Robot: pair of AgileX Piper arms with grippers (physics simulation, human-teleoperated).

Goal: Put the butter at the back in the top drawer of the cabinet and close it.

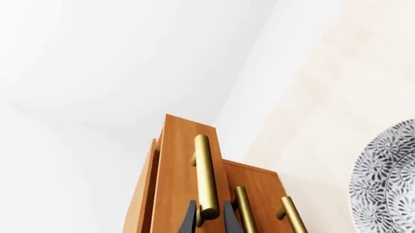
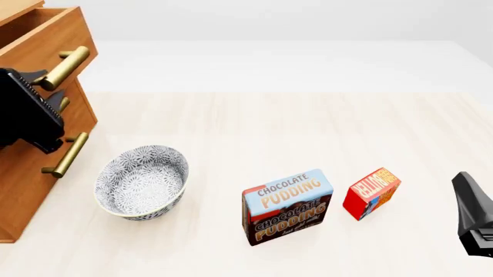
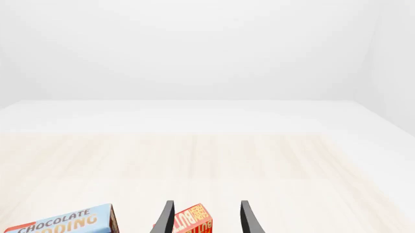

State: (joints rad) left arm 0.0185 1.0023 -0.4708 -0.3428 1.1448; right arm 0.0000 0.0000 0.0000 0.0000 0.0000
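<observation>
Butter sits on table at front right, just beside pudding box, well apart from cabinet at far left. Key relation: butter lies fwd and left of R gripper, near it; L arm is across the table, so R arm is much the nearer for the pick. Box stands on edge, long axis running diagonally away to the right in front view. R wrist view: R gripper spread, nothing held, butter seen between the two fingers but offset toward one of them, so approach looks roughly lined up, not centred; can't tell how far ahead it lies. L gripper at top drawer handle; fingers straddle the brass bar, looks clamped on it, though contact not fully clear. Front view adds what wrist cams lack: drawer already stands out from cabinet face, and bowl sits between cabinet and boxes. Drawer inside partly visible in front view.
</observation>
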